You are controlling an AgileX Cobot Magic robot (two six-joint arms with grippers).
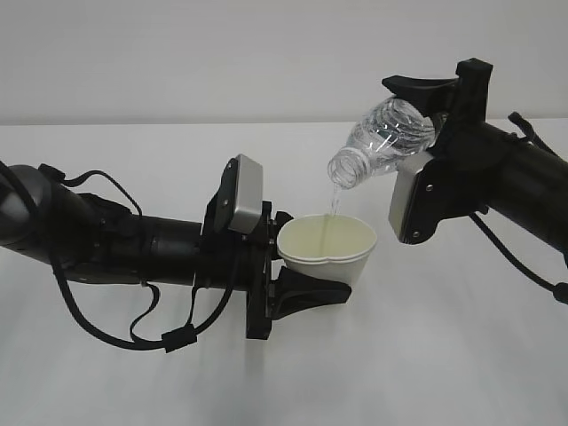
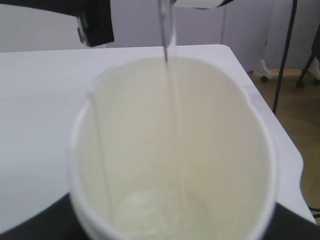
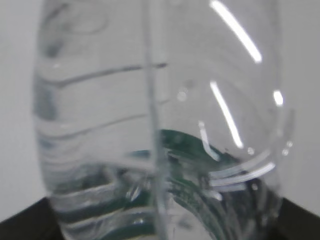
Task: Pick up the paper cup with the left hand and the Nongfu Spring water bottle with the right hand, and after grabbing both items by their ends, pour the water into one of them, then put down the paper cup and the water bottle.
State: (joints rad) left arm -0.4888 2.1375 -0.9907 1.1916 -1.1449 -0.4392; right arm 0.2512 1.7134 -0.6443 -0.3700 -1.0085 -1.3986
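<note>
My left gripper (image 1: 312, 259) is shut on the white paper cup (image 1: 327, 241) and holds it upright above the table. The right gripper (image 1: 428, 120) is shut on the base end of the Nongfu Spring water bottle (image 1: 383, 138), which is tilted neck-down to the left, its mouth just over the cup. A thin stream of water (image 1: 335, 202) falls into the cup. In the left wrist view the stream (image 2: 169, 35) enters the cream inside of the cup (image 2: 210, 150), and a little water (image 2: 155, 210) lies at the bottom. The clear bottle (image 3: 160, 100) with its green label (image 3: 187, 145) fills the right wrist view.
The white table (image 1: 461, 355) lies under both arms. Its right edge (image 2: 280, 130) shows in the left wrist view, with brown floor and chair legs (image 2: 305, 75) beyond. Black cables (image 1: 106, 328) loop under the left arm.
</note>
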